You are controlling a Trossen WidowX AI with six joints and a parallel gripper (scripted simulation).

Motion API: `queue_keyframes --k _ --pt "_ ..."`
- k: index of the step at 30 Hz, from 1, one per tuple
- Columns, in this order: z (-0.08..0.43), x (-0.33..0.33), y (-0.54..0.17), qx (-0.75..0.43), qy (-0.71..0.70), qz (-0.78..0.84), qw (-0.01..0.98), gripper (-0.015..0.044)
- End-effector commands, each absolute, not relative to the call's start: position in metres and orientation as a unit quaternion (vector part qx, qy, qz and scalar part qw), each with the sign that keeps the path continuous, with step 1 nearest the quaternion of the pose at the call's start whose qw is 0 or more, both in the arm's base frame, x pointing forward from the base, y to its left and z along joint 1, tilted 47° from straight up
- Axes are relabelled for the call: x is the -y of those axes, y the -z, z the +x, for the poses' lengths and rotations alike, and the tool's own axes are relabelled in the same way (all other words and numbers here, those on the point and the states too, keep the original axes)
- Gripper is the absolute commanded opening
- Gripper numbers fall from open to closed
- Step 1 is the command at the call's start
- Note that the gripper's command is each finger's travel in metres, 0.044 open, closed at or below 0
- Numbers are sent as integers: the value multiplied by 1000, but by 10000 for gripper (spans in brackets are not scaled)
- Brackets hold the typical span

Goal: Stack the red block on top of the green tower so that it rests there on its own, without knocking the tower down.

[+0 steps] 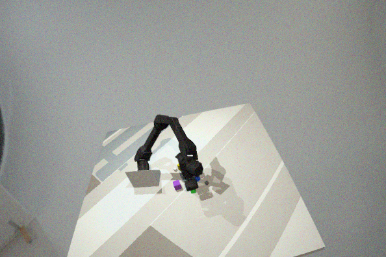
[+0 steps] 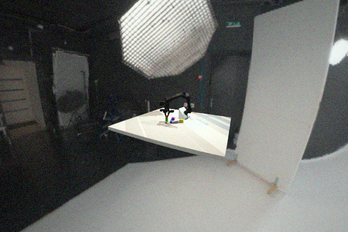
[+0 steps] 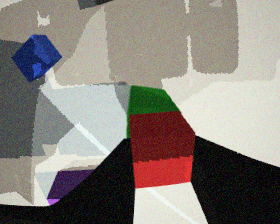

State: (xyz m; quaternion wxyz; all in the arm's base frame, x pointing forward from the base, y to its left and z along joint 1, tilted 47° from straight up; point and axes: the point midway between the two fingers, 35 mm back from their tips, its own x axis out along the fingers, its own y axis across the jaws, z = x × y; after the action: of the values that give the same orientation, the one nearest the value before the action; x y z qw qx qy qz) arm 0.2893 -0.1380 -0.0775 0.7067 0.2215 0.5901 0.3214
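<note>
Claw (image 1: 192, 185) (image 2: 166, 116) (image 3: 156, 144) clamped on red block (image 2: 166, 116) (image 3: 162, 150), right at top of green tower (image 2: 166, 119) (image 3: 153, 100) (image 1: 193, 191), inward from tabletop (image 1: 257, 182) (image 2: 170, 133) edges. 3 blocks nearby: blue (image 1: 197, 178) (image 2: 171, 122) (image 3: 37, 57), purple (image 1: 177, 185) (image 2: 173, 118) (image 3: 68, 184), yellow (image 1: 179, 167) (image 2: 181, 120); can't tell if red touches green

From my remote station, I have the claw's two black fingers closed on either side of the red block (image 3: 162, 145), with the green tower (image 3: 150, 100) showing just beyond the block's far edge; whether the two touch I can't tell from here. Off to the left of the claw and farther out I see a blue block (image 3: 37, 57), well apart from the red one, and nearer in, a purple block (image 3: 71, 184) partly hidden behind the left-hand finger.
</note>
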Motion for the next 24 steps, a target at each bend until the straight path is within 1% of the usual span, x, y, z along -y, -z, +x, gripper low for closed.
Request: queue_keyframes --k 1,24 --pt "290 137 78 -589 -321 225 707 0" --pt "290 140 76 -589 -320 224 707 0"
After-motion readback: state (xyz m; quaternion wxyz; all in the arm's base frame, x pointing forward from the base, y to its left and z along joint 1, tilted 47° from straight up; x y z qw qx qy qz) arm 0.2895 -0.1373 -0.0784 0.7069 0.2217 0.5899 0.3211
